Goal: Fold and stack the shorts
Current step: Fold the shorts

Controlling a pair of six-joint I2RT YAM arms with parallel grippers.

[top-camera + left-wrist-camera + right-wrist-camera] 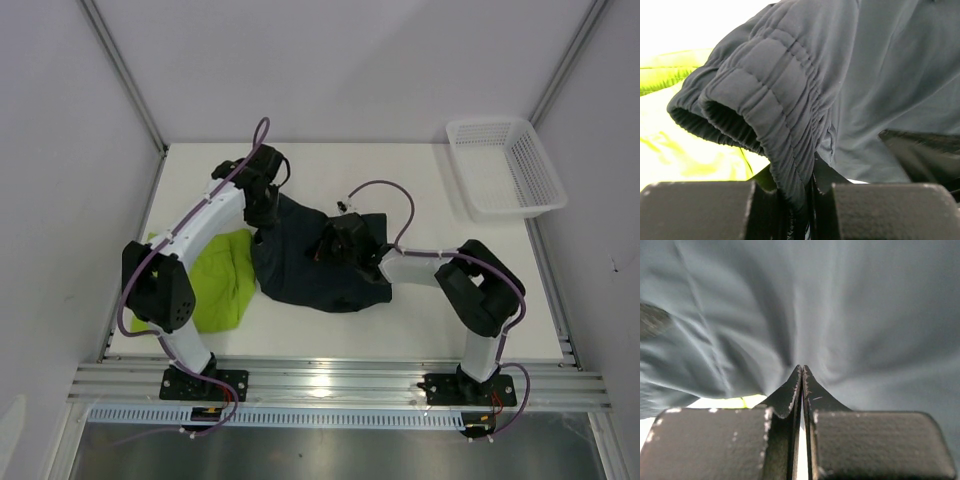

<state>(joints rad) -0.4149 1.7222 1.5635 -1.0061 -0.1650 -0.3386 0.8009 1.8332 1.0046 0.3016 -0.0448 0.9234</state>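
Observation:
The dark navy shorts [310,275] lie bunched in the middle of the table, partly over the right edge of the lime green shorts [222,280]. My left gripper [262,215] is at the navy pair's far left corner. In the left wrist view it [807,185] is shut on the gathered elastic waistband [775,95], with lime green fabric [670,150] behind. My right gripper [335,240] rests on top of the navy pair near its middle. Its tips [802,369] are shut, and folds of navy cloth [865,315] converge on them. A sliver of lime [735,402] shows below.
A white mesh basket [508,211] stands at the table's far right corner. Grey walls close in the back and both sides. The arm bases sit on a metal rail at the near edge [330,385].

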